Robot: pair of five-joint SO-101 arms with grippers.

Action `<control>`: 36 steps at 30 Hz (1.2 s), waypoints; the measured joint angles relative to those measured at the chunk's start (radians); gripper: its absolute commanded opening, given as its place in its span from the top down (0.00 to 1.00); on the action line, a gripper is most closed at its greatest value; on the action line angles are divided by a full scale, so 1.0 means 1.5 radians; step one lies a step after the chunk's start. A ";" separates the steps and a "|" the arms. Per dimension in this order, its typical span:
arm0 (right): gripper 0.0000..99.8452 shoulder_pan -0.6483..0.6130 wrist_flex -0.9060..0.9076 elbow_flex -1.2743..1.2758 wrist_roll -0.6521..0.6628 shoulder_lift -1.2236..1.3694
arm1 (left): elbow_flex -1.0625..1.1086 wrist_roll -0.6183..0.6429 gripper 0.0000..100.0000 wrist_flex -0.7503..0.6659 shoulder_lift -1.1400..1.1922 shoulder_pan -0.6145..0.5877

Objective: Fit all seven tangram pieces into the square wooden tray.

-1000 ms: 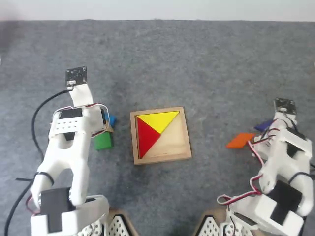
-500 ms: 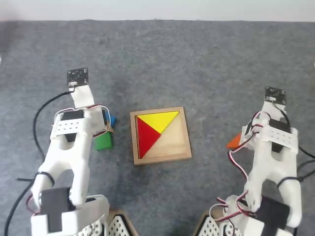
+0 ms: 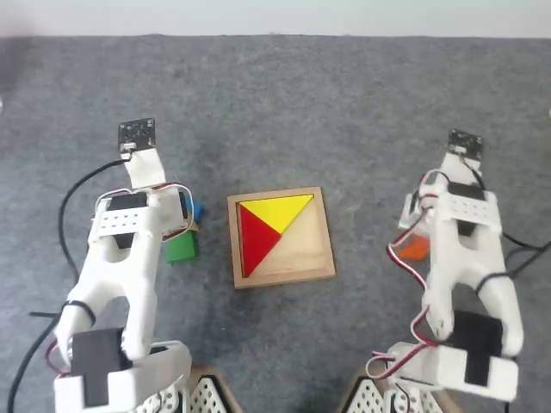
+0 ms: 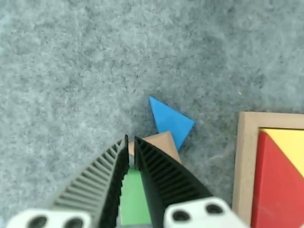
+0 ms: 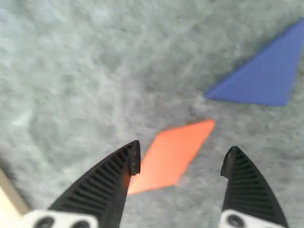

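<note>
The square wooden tray [image 3: 320, 251] lies mid-table holding a yellow triangle [image 3: 280, 211] and a red triangle [image 3: 256, 243]; its right part is bare wood. My left gripper [image 4: 130, 140] is shut, its tips at the edge of a tan piece [image 4: 164, 142], with a light blue triangle [image 4: 170, 118] just beyond and a green piece [image 4: 133, 199] under the fingers. My right gripper [image 5: 184, 148] is open, straddling the orange parallelogram [image 5: 173, 154] from above. A dark blue triangle [image 5: 261, 78] lies on the carpet past it.
Everything rests on grey carpet [image 3: 284, 112]. In the high view the green piece [image 3: 181, 249] and light blue triangle [image 3: 197, 211] sit left of the tray, and the orange parallelogram [image 3: 416, 249] peeks out from under the right arm.
The right arm swung left and forward over the orange parallelogram, now covering the dark blue triangle in the high view. The left arm stayed still.
</note>
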 measured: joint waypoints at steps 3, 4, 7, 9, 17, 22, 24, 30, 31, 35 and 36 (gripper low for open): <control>0.71 -0.025 0.034 -0.028 -0.061 0.030 | 0.000 0.000 0.98 0.000 0.000 0.000; 0.71 -0.029 0.044 -0.034 -0.086 0.041 | 0.000 0.000 0.98 0.000 0.000 0.000; 0.71 -0.027 0.072 -0.047 -0.167 0.084 | 0.000 0.000 0.98 0.000 0.000 0.000; 0.71 -0.025 0.085 -0.060 -0.212 0.117 | 0.000 0.000 0.98 0.000 0.000 0.000; 0.84 -0.020 0.144 -0.163 -0.251 0.231 | 0.000 0.000 0.98 0.000 0.000 0.000; 0.91 0.001 0.161 -0.204 -0.235 0.264 | 0.000 0.000 0.98 0.000 0.000 0.000; 0.92 0.004 0.161 -0.204 -0.223 0.264 | 0.000 0.000 0.98 0.000 0.000 0.000; 0.91 0.004 0.182 -0.255 -0.122 0.273 | 0.000 0.000 0.98 0.000 0.000 0.000; 0.90 0.003 0.191 -0.273 -0.086 0.277 | 0.000 0.000 0.98 0.000 0.000 0.000; 0.89 -0.019 0.242 -0.355 0.119 0.281 | 0.000 0.000 0.98 0.000 0.000 0.000; 0.89 -0.032 0.255 -0.374 0.172 0.281 | 0.000 0.000 0.98 0.000 0.000 0.000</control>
